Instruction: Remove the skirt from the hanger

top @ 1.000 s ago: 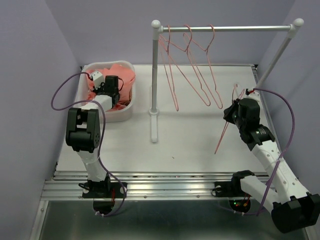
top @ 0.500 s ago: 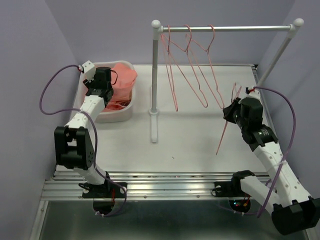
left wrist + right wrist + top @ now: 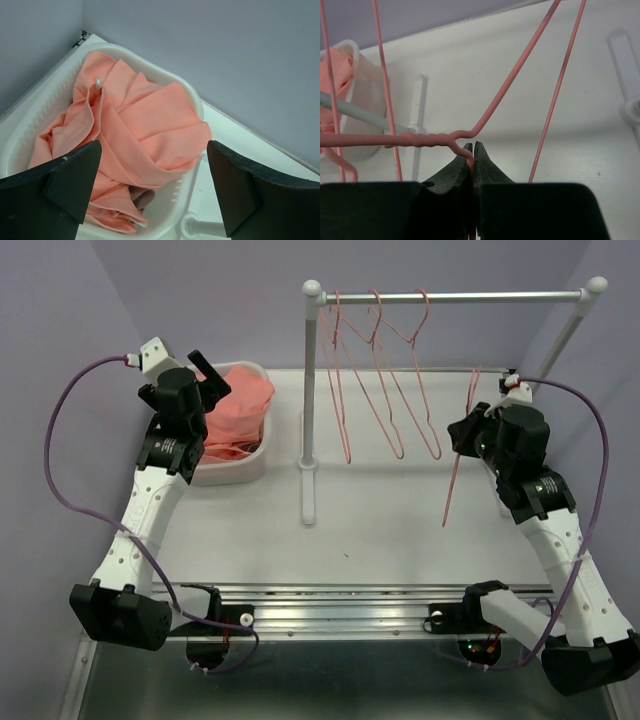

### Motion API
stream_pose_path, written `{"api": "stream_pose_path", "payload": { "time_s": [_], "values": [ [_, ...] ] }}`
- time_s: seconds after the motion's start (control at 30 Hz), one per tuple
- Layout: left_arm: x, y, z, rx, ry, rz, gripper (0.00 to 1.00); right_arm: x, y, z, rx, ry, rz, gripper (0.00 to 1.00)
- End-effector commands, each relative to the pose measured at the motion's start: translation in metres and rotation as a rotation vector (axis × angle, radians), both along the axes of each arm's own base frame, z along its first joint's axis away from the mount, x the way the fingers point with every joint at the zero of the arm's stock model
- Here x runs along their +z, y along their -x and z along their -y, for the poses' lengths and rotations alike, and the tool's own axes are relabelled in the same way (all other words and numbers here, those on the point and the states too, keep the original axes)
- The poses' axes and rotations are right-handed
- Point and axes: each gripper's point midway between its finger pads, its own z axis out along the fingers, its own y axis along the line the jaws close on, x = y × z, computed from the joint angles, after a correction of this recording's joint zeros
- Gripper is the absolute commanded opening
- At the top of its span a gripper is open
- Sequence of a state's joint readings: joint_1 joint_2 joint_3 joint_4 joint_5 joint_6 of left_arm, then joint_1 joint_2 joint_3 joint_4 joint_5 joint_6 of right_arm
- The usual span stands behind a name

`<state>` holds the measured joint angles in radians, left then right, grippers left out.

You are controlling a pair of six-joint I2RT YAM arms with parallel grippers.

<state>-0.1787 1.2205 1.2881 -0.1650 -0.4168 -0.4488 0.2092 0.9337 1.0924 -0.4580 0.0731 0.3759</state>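
Left of the rail's [image 3: 450,297] upright post, the skirt [image 3: 140,130] lies bunched in a white tub [image 3: 185,87], clear of any hanger; by that showing the main part of the task looks done. The left gripper [image 3: 152,145] hangs above the tub with its jaws wide apart and nothing between them; the cloth sits below, untouched by either finger. Under the rail's right end, the right gripper [image 3: 472,150] has its jaws pressed together on the bare hanger [image 3: 510,90], pinching the wire just beside the twisted neck; no fabric hangs from it. What remains, at a guess, is only tidying: the bare hanger could go back on the rail beside the three hung hangers [image 3: 385,390], though the task sentence does not ask for it.

The skirt is a soft salmon-pink weave, matte, thrown into deep loose folds that rise above the tub's rim; it looks light and limp. The tub is smooth white plastic, oval, with ribbed or slotted walls. The held hanger is thin pink wire, coated and slightly glossy, triangular, its neck wound in a tight spiral; it hangs tilted below the rail's right end, its lower corner above the table [image 3: 380,510]. The rail is a pale round bar with ball ends; the table beneath it is flat and off-white.
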Motion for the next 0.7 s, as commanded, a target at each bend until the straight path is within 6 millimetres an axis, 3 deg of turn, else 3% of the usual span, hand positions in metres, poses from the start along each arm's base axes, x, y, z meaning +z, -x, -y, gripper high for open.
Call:
{"api": "stream_pose_path", "payload": {
  "time_s": [0.0,0.1,0.13,0.23,0.27,0.37,0.67],
  "values": [
    [0.035,0.021,0.017,-0.102,0.008,0.062,0.99,0.049,-0.012,-0.012,0.096,0.039,0.106,0.01],
    [0.033,0.032,0.024,-0.137,0.02,0.072,0.99,0.081,-0.017,-0.023,0.161,0.046,0.167,0.01],
    [0.023,0.034,0.025,-0.137,0.026,0.055,0.99,0.096,-0.021,-0.029,0.192,0.051,0.192,0.01],
    [0.022,0.04,0.025,-0.142,0.028,0.066,0.99,0.108,-0.035,-0.032,0.208,0.085,0.213,0.01],
    [0.022,0.041,0.025,-0.141,0.028,0.068,0.99,0.122,-0.037,-0.031,0.207,0.092,0.241,0.01],
    [0.023,0.043,0.022,-0.133,0.02,0.062,0.99,0.123,-0.048,-0.032,0.208,0.111,0.232,0.01],
    [0.022,0.039,0.025,-0.142,0.012,0.06,0.99,0.153,-0.066,-0.034,0.2,0.132,0.3,0.01]
  ]
}}
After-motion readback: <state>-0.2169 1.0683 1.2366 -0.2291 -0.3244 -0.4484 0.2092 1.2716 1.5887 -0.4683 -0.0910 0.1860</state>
